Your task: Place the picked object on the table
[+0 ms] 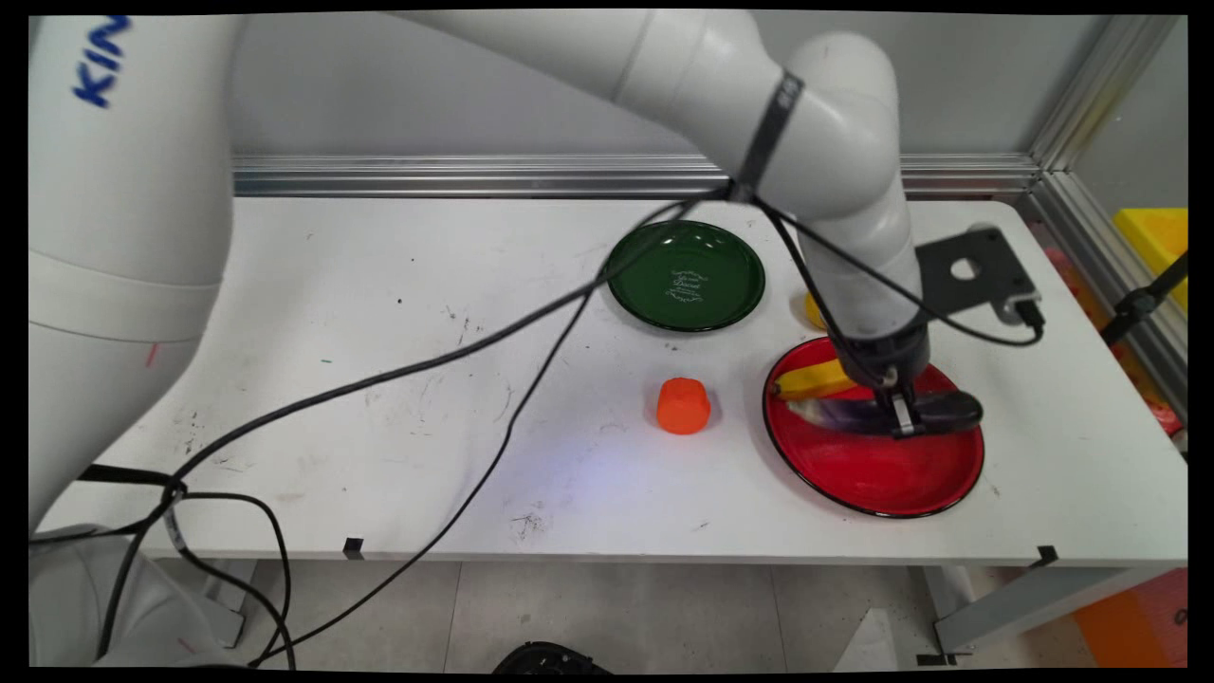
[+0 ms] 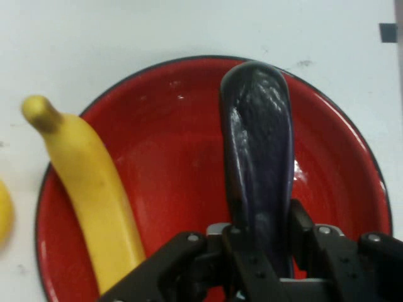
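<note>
The claw (image 2: 261,251) is closed around the middle of the eggplant (image 2: 257,157), which is just above the red plate (image 1: 873,474) beside a banana (image 2: 94,195); gripped so far off-centre, it could droop or slip if lifted.

Eggplant (image 1: 858,414) just above and banana (image 1: 814,380) in the right plate (image 1: 882,479) (2nd plate (image 1: 687,276) behind-left), cup (image 1: 683,405) just left.

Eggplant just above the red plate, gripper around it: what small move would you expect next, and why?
Probably a further short straight lift. The gripper has its fingers closed on the eggplant, which is already just above the red plate, apart from the banana, so rising should not disturb the banana.
</note>
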`<state>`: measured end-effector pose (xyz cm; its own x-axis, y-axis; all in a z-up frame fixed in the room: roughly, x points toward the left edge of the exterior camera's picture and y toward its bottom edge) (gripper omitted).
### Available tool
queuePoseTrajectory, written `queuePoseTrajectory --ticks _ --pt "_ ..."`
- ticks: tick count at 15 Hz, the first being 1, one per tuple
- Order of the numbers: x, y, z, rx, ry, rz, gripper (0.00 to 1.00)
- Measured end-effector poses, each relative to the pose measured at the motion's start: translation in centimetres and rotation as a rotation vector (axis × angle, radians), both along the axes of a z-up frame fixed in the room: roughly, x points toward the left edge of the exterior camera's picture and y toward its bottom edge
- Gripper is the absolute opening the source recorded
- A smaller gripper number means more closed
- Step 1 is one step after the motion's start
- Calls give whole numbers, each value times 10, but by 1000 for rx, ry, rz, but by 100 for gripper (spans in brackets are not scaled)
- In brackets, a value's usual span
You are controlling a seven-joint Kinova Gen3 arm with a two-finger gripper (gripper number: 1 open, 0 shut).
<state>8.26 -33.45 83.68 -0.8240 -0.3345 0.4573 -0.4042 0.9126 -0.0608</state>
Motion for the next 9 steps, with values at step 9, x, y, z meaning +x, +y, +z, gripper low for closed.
queuePoseTrajectory --ticks 9 --pt "84 12 66 -15 -5 -127 0"
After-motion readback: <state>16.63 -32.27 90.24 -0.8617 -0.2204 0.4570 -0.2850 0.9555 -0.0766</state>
